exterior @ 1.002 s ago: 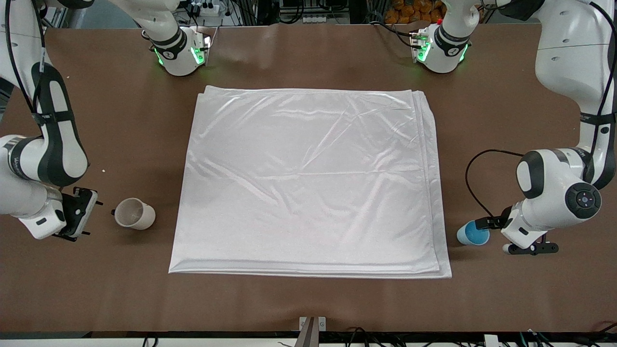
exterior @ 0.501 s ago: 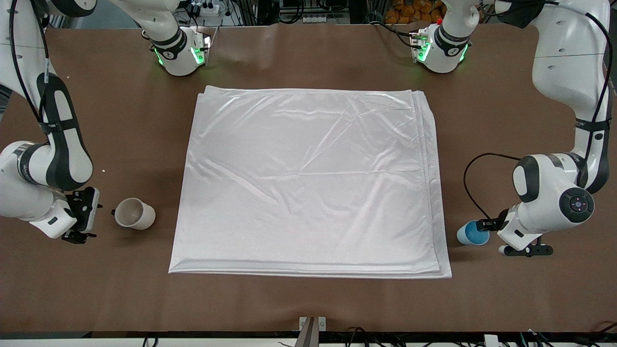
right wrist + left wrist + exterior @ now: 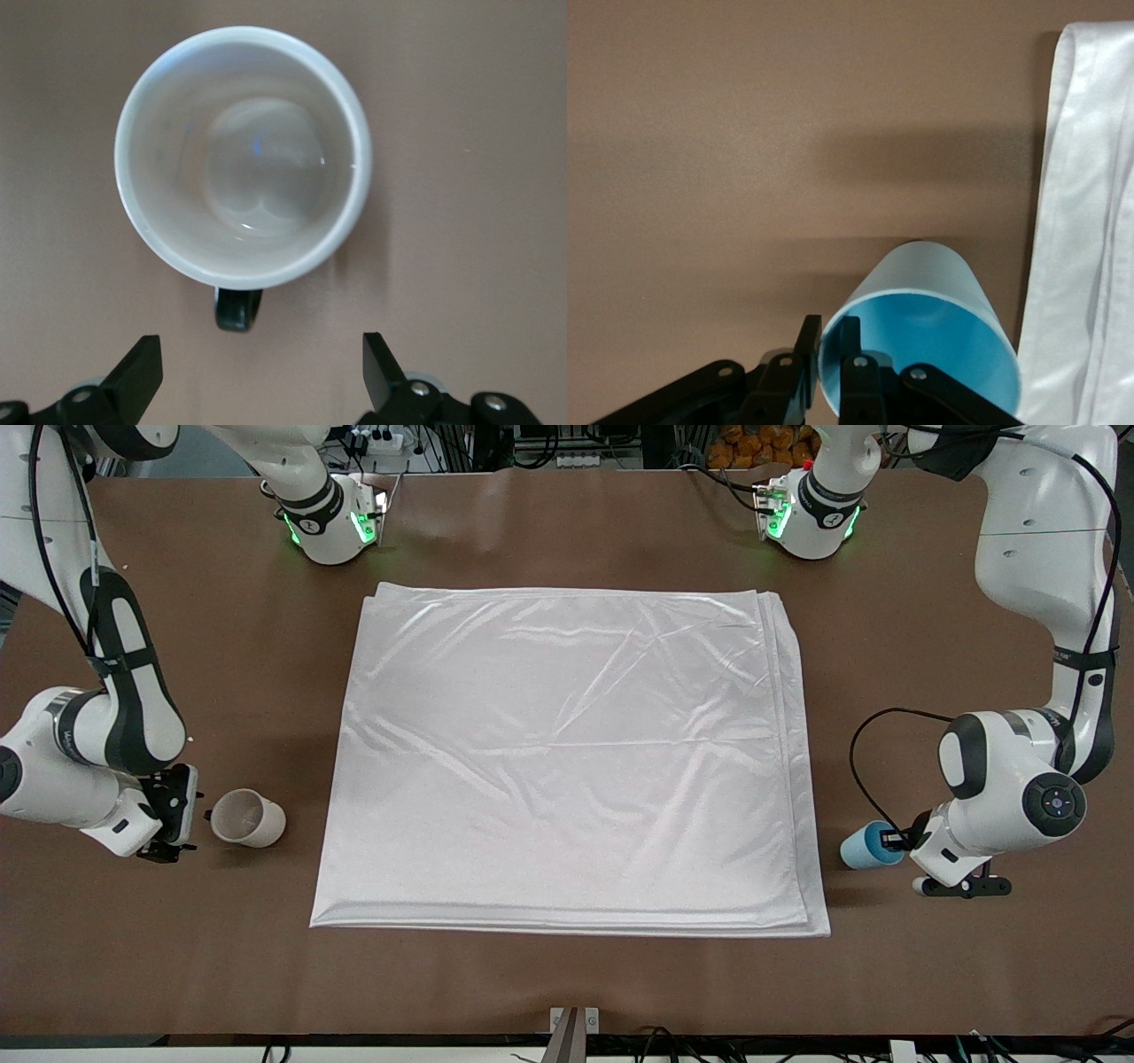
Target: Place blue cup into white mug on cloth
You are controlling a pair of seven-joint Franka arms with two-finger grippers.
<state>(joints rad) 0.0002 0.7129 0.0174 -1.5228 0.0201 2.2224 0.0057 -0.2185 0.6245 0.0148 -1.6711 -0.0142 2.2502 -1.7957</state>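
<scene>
Risk sat mostly with the blue cup (image 3: 866, 846), low in the front view toward the left arm's end of the surface (image 3: 567, 983), just off the edge of the cloth (image 3: 567, 762) and not on it. The left claw (image 3: 897, 840) had it pinched by the rim alone, one finger inside the wall and one outside, jaws drawn narrow on that thin edge. The cup looked tipped, its mouth turned toward the claw and its base toward the cloth. A grip that small, so far from the cup's middle, seemed to me likely to let it swing or slip once lifted. If it swung, it might arrive crooked and catch on the mug's rim instead of dropping in.

The white mug (image 3: 248, 818) stood upright on bare surface toward the right arm's end, low in the frame, near the cloth's edge but apart from it. The right claw (image 3: 177, 819) hung just beside it, jaws spread wide and holding nothing, with the little black handle (image 3: 237, 310) pointing at the gap between the fingers. The handle could foul a finger on closing and twist or topple the mug.

The shiny, wrinkled cloth also looked like poor footing. A mug set down on a fold could rock.
</scene>
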